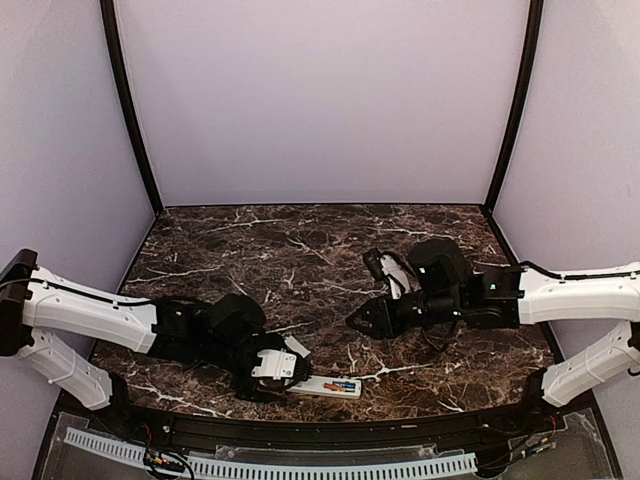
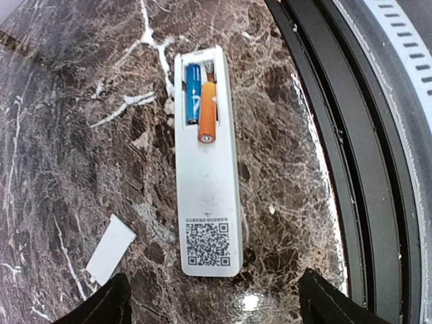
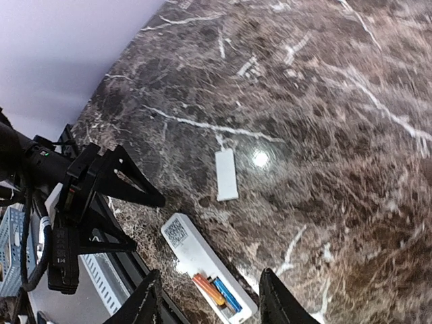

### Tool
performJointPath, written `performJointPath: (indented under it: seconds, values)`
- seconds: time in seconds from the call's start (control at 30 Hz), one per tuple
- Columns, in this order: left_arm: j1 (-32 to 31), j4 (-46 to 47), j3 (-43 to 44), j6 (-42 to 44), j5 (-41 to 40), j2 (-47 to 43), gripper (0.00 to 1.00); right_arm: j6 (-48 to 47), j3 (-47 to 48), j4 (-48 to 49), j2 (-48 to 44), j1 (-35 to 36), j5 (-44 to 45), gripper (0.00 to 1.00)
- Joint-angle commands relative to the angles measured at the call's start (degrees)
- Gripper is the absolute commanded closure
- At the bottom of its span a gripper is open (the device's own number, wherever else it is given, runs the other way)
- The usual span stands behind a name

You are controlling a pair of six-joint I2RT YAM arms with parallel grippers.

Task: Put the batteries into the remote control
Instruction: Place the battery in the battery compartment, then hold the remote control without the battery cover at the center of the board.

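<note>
Remote control [image 2: 206, 196] back bears a QR code [image 2: 207, 243].

The remote control [image 2: 206, 196] was white (QR code [image 2: 207, 243] black). One battery [image 2: 207, 111] was orange, the other battery [image 2: 193, 91] blue. The surface [image 2: 67, 135] was dark brown, white-veined.

The remote [image 1: 330, 387] lies at the middle of the worktop's [image 1: 250, 250] near edge, batteries [image 1: 341, 386] showing toward its right end, the left gripper [image 1: 285, 372] at its left end, the right gripper [image 1: 358, 320] farther in, apart.
</note>
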Motion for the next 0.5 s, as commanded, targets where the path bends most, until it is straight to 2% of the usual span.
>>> performJointPath:
  seconds: [0.0, 0.2, 0.47]
  values:
    - [2.9, -4.1, 2.3, 4.2, 5.1, 4.4, 0.16, 18.3, -0.3, -11.7, 0.0, 1.3, 9.3, 0.53]
    - [3.7, -4.5, 3.0, 3.3, 6.0, 7.1, 0.18, 24.9, 1.6, -23.1, 3.2, 4.4, 14.7, 0.42]
    - [3.7, -7.8, 6.4, 1.9, 5.9, 11.9, 0.26, 23.6, 6.3, -28.6, 6.7, 4.9, 26.1, 0.30]
